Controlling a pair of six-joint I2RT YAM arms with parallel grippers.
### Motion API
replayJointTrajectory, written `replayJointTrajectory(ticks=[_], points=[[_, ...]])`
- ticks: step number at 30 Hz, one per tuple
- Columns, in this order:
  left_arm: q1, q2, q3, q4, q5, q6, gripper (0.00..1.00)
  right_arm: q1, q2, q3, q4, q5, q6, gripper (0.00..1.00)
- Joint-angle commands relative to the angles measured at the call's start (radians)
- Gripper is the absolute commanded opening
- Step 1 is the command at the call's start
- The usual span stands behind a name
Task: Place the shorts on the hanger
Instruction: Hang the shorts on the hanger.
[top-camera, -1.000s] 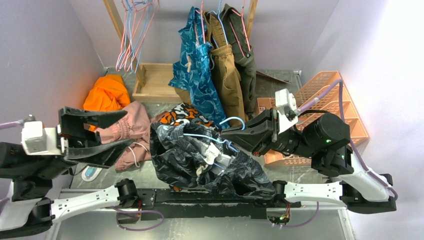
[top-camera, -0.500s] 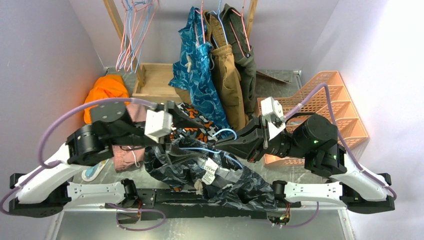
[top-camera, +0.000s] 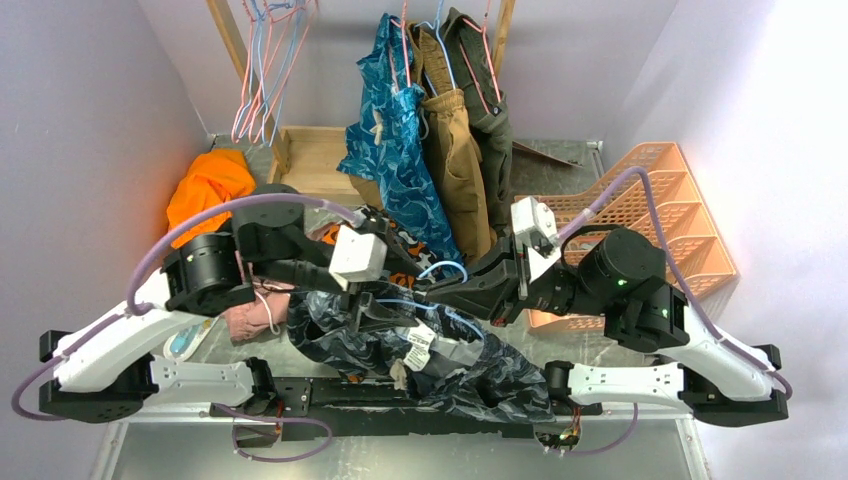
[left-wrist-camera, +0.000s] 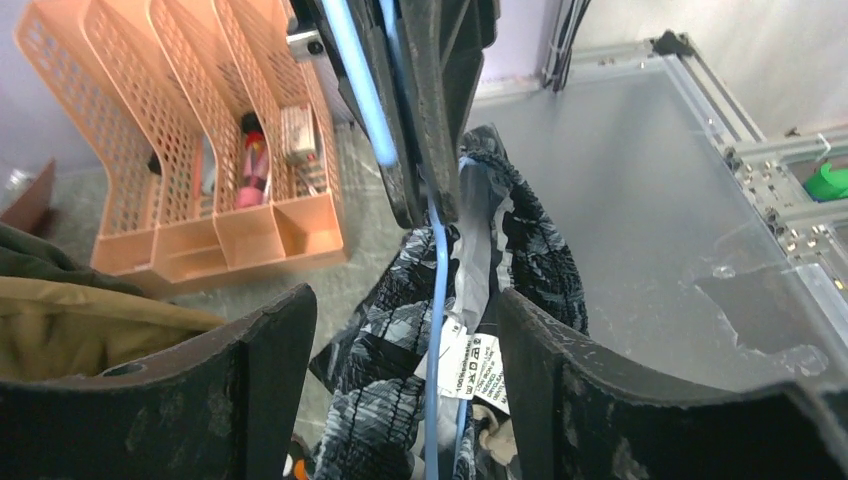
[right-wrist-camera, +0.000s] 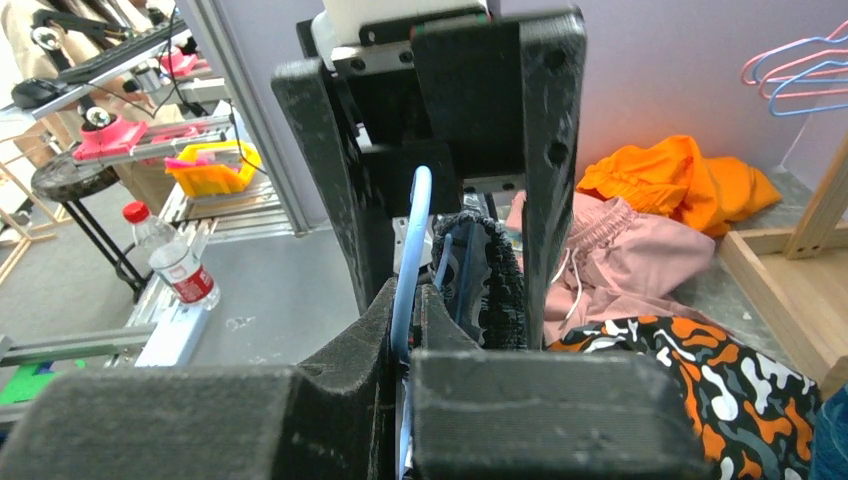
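The shorts (top-camera: 455, 350), dark with a grey leaf print, hang bunched over the near middle of the table. The light-blue hanger (top-camera: 446, 267) runs through their waist. My right gripper (top-camera: 432, 291) is shut on the hanger wire (right-wrist-camera: 415, 225) just below the hook. My left gripper (top-camera: 377, 316) stands open, one finger on each side of the waistband (left-wrist-camera: 375, 355) and the wire (left-wrist-camera: 434, 300), gripping neither. A white care label (left-wrist-camera: 478, 362) shows beside the wire. In the right wrist view the left gripper's fingers (right-wrist-camera: 548, 150) stand upright around the ruffled waistband (right-wrist-camera: 497, 280).
An orange mesh tray (top-camera: 665, 195) sits at the right and a wooden crate (top-camera: 310, 165) at the back. Pink shorts (top-camera: 250, 315), an orange garment (top-camera: 210, 185) and black-orange blotchy shorts (top-camera: 385, 232) lie to the left. Teal, tan and olive clothes (top-camera: 430, 130) hang behind.
My left arm has swung in from the far left, and its open jaws now straddle the shorts' waist and hanger. My right gripper has carried the hanger slightly leftward.
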Motion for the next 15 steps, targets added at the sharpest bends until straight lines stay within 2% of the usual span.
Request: replayJointTrajectory(ticks=[1, 3, 5, 7, 8, 9, 13, 15], points=[[0.002, 0.033, 0.027, -0.067, 0.032, 0.021, 0.7, 0.002, 0.008, 0.035, 0.025, -0.01, -0.017, 0.0], [0.003, 0.031, 0.013, -0.068, 0.027, 0.019, 0.68, 0.001, 0.014, 0.04, 0.024, -0.013, -0.021, 0.0], [0.002, 0.028, -0.003, -0.072, 0.021, 0.02, 0.57, 0.003, 0.021, 0.044, 0.022, -0.017, -0.02, 0.0], [0.002, 0.027, -0.01, -0.078, 0.02, 0.021, 0.33, 0.002, 0.026, 0.047, 0.022, -0.018, -0.02, 0.0], [0.002, 0.027, -0.013, -0.078, 0.012, 0.017, 0.17, 0.002, 0.03, 0.048, 0.022, -0.016, -0.017, 0.0], [0.002, 0.024, -0.016, -0.074, -0.002, 0.011, 0.08, 0.002, 0.032, 0.051, 0.02, -0.012, -0.012, 0.0], [0.002, -0.038, -0.06, -0.015, -0.065, -0.01, 0.07, 0.002, 0.048, 0.085, -0.024, 0.025, 0.022, 0.0], [0.002, -0.089, -0.102, 0.04, -0.104, -0.021, 0.07, 0.001, 0.055, 0.104, -0.062, 0.036, 0.03, 0.2]])
